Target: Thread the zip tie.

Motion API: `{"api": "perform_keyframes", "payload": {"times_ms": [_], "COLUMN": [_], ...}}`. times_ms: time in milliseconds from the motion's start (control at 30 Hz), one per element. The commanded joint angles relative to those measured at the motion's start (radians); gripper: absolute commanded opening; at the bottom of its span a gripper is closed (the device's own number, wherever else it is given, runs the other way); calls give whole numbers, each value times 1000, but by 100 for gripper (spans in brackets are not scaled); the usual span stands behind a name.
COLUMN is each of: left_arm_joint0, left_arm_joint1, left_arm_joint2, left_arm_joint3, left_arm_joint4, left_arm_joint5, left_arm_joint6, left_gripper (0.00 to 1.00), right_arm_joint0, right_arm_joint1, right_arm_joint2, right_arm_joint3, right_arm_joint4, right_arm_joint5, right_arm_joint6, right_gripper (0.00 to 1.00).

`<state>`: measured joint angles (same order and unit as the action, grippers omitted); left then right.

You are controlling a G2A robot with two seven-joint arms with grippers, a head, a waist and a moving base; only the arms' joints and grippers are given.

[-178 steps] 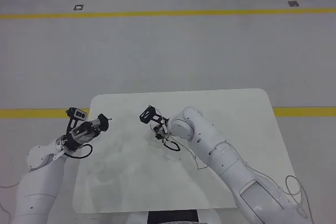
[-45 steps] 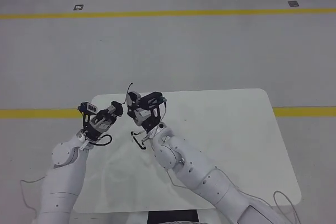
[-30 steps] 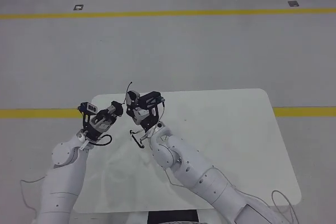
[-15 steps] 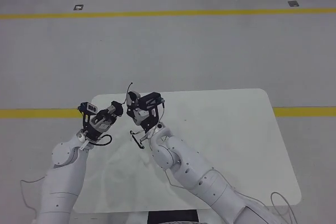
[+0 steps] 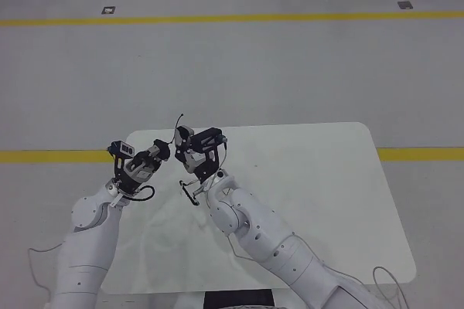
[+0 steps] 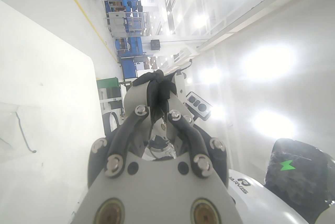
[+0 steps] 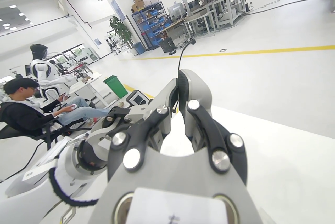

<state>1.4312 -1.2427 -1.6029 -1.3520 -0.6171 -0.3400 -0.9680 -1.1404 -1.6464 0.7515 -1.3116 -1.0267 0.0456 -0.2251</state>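
The black zip tie (image 7: 180, 63) stands up from my right gripper (image 7: 179, 81), which is shut on it; its small head is the free top end. From above, the right gripper (image 5: 180, 141) hangs over the far left part of the white table (image 5: 309, 170), with the zip tie (image 5: 177, 123) pointing away from it. My left gripper (image 5: 164, 146) is just beside it, tips almost touching. The left gripper (image 6: 156, 76) has its black pads pressed together. A thin dark strand runs back between its fingers; I cannot tell what it is.
A thin dark strand (image 6: 23, 131) lies on a clear film on the table, below the left gripper. A black cable loop (image 5: 189, 193) hangs under the right wrist. The table's rounded corner (image 6: 89, 60) is close by.
Since about six seconds ago the right arm has lifted and both arms have come together over the table's far left part, the right one bringing the zip tie. Over the last second nothing has visibly moved.
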Motion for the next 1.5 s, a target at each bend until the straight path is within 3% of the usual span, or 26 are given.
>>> {"api": "perform_keyframes", "payload": {"times_ms": [0,733,1467], "left_arm_joint0": [0,0,8], "left_arm_joint1": [0,0,12], "left_arm_joint2": [0,0,25], "left_arm_joint3": [0,0,-27], "left_arm_joint4": [0,0,-4], "left_arm_joint5": [0,0,3], "left_arm_joint6": [0,0,43], "left_gripper": [0,0,0], "right_arm_joint0": [-1,-11,-29], "right_arm_joint1": [-1,-18,-32], "right_arm_joint2": [2,17,24], "right_arm_joint3": [1,11,-20], "right_arm_joint4": [-3,-28,-87], "right_arm_joint5": [-1,-10,42], "right_arm_joint6": [0,14,26], "right_gripper": [0,0,0]}}
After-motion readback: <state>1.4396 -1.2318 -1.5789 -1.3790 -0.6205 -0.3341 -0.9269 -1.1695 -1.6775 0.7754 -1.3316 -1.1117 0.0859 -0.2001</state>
